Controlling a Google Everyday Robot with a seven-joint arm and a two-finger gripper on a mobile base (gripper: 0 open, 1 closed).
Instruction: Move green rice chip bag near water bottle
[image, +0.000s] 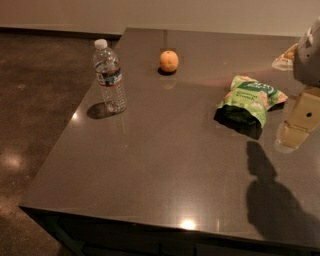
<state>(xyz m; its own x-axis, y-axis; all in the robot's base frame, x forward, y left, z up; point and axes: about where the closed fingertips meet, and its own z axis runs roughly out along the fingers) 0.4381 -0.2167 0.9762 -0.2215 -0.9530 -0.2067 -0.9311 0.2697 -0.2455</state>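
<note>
The green rice chip bag (251, 101) lies on the dark table at the right, crinkled, with its logo facing up. The water bottle (110, 76) stands upright near the table's left edge, far from the bag. My gripper (295, 131) hangs at the right edge of the view, just right of the bag and well above the table. It holds nothing that I can see. Its shadow falls on the table in front of the bag.
A round orange fruit (169, 61) sits at the back middle of the table (165, 165). The pale yellowish thing at the far right back is a finger of my gripper. The table's left edge drops to a brown floor (35, 100).
</note>
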